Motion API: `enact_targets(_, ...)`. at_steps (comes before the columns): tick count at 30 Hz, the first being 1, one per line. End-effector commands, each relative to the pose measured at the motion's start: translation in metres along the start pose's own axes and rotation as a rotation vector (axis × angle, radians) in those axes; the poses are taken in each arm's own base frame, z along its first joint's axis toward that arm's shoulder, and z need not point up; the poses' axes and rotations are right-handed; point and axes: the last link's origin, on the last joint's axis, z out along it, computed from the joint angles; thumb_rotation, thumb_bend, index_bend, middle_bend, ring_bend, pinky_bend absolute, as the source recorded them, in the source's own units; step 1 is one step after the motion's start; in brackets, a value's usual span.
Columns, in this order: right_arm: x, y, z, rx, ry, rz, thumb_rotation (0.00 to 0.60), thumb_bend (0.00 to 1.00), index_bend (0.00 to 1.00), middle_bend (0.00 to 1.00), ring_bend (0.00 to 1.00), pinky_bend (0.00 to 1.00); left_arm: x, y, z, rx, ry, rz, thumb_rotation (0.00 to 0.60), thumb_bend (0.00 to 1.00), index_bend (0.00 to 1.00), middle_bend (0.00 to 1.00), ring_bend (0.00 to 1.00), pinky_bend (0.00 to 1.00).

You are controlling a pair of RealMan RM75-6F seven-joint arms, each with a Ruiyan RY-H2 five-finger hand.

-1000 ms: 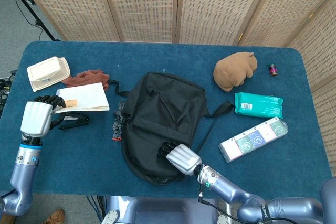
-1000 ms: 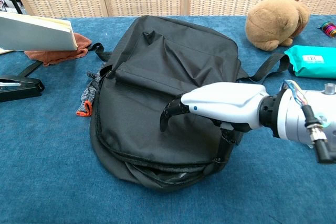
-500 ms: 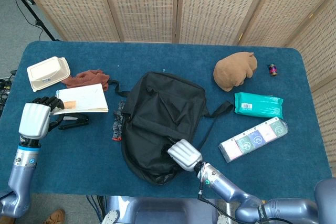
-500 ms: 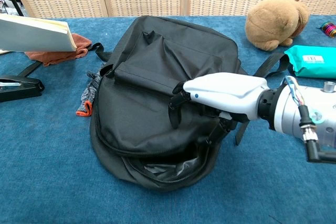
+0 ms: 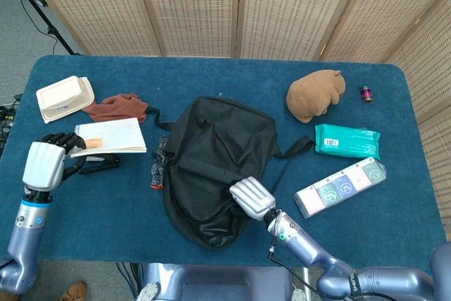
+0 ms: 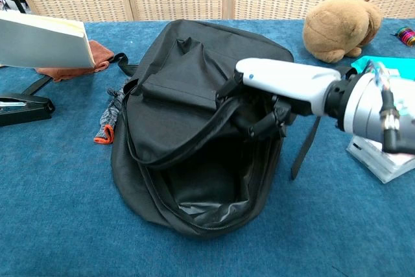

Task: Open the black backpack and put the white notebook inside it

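The black backpack (image 5: 211,163) (image 6: 188,82) lies flat in the middle of the blue table. My right hand (image 5: 251,198) (image 6: 279,92) grips its top flap and holds it lifted, so the main compartment (image 6: 204,183) gapes toward the near edge. At the far left my left hand (image 5: 45,161) holds the white notebook (image 5: 111,136) (image 6: 44,42) by its left edge, raised a little above the table. The notebook is well left of the backpack.
A black stapler (image 5: 99,163) (image 6: 19,108) lies under the notebook. A brown cloth (image 5: 116,106), white lunch box (image 5: 65,98), plush toy (image 5: 315,94), teal wipes pack (image 5: 347,141), long box (image 5: 340,187) and a small spool (image 5: 366,93) surround the bag. A striped cloth (image 5: 158,162) lies beside the bag's left edge.
My right hand has pulled the backpack's flap up and back, and the opening has gone from a slit to a wide gap. The left hand with the notebook has barely shifted.
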Motion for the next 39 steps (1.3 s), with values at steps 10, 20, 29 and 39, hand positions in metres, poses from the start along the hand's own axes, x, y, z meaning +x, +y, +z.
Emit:
enact_targets(10, 0.038, 0.009, 0.011, -0.119, 0.069, 0.151, 0.6, 0.69, 0.62, 0.54, 0.46, 0.56, 0.018, 0.025, -0.011, -0.211, 0.146, -0.131, 0.6, 0.44, 0.81, 0.63, 0.57, 0.62)
enact_targets(20, 0.048, 0.018, 0.013, -0.172, 0.078, 0.189, 0.6, 0.69, 0.62, 0.54, 0.46, 0.56, 0.03, 0.049, -0.026, -0.395, 0.212, -0.271, 0.6, 0.44, 0.82, 0.64, 0.57, 0.62)
enact_targets(29, 0.056, 0.032, 0.02, -0.227, 0.098, 0.202, 0.6, 0.7, 0.62, 0.55, 0.46, 0.56, 0.047, 0.07, -0.041, -0.521, 0.248, -0.381, 0.6, 0.46, 0.83, 0.65, 0.58, 0.62)
enact_targets(39, 0.065, 0.044, 0.022, -0.276, 0.117, 0.202, 0.6, 0.71, 0.63, 0.55, 0.46, 0.56, 0.066, 0.074, -0.049, -0.543, 0.294, -0.412, 0.6, 0.46, 0.83, 0.65, 0.59, 0.62)
